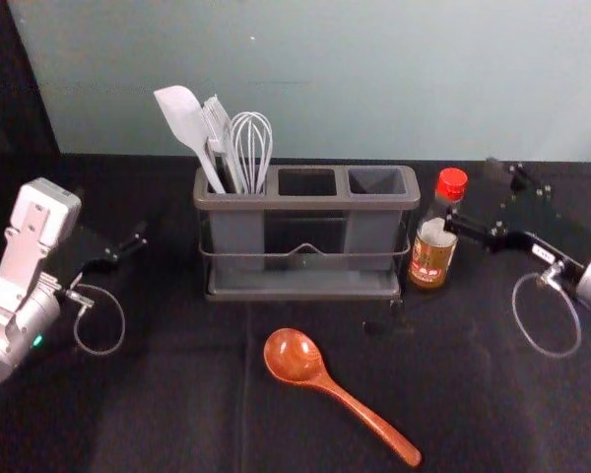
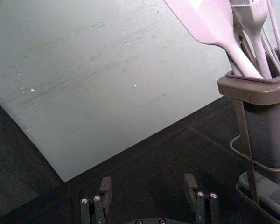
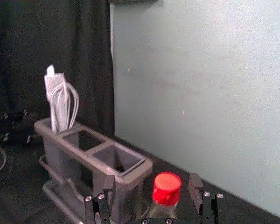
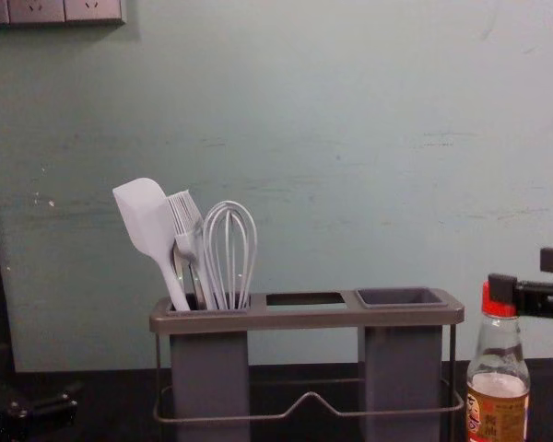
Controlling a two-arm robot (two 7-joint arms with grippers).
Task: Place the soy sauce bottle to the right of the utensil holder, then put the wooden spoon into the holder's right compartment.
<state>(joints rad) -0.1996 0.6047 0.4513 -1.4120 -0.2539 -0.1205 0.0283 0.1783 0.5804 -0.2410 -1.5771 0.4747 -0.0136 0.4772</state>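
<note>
The right gripper [image 1: 471, 193] stood wide near the red cap [image 1: 452, 184] of the upright glass soy sauce bottle [image 1: 430, 261], just right of the boxy grey utensil holder [image 1: 305, 204], whose left end held a smooth spatula [image 1: 183, 118], bristled brush [image 1: 218, 128] and looped whisk [image 1: 251, 140]. Nearer lay the glossy, round-bowled wooden spoon [image 1: 322, 380]. The left gripper [image 1: 127, 248], also wide, was parked at left.

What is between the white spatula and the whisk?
A white brush, with something darker showing behind it; the chest view shows both between the spatula and the whisk.
</note>
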